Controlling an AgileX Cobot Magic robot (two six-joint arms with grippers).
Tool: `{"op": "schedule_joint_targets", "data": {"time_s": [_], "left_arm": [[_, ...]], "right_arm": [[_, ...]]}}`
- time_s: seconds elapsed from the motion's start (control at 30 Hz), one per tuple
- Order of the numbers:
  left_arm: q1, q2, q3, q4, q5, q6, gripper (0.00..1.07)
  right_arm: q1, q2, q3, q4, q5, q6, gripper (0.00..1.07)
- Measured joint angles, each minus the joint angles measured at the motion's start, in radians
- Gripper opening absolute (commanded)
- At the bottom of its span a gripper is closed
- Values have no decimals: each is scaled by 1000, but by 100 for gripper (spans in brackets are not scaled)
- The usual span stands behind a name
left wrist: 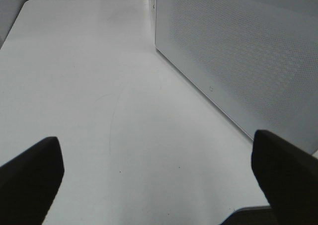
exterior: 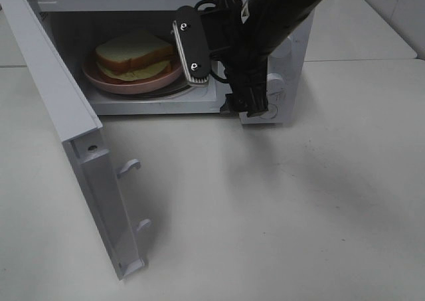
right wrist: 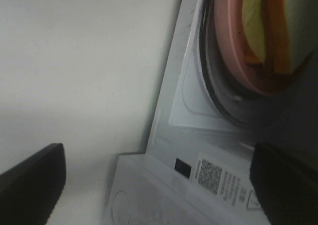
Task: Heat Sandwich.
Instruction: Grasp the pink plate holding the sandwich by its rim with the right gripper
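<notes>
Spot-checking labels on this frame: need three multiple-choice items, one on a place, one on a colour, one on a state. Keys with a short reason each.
1. Where is the sandwich?
A) on top of the microwave
B) inside it, on the plate
C) behind the microwave

2. What colour is the plate?
A) pink
B) blue
C) black

3. How is the microwave door?
A) shut
B) taken off
C) swung wide open

Answers:
1 B: the high view shows the sandwich on the plate within the cavity.
2 A: the rim shows pink in both the high view and the right wrist view.
3 C: the door stands out from the cavity with its latch hooks exposed.
</notes>
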Motion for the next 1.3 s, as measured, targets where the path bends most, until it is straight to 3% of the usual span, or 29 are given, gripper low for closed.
{"op": "schedule_joint_targets", "data": {"time_s": [0.47,1.1,1.3], "left_arm": [[0,0,0,0,0,0,97],[0,0,0,0,0,0,97],[0,0,0,0,0,0,97]], "right_arm": [[12,163,-122,5,-69,-1,93],[12,395,-353,28,-70,-1,93],[12,470,-474,50,-17,0,92]]}}
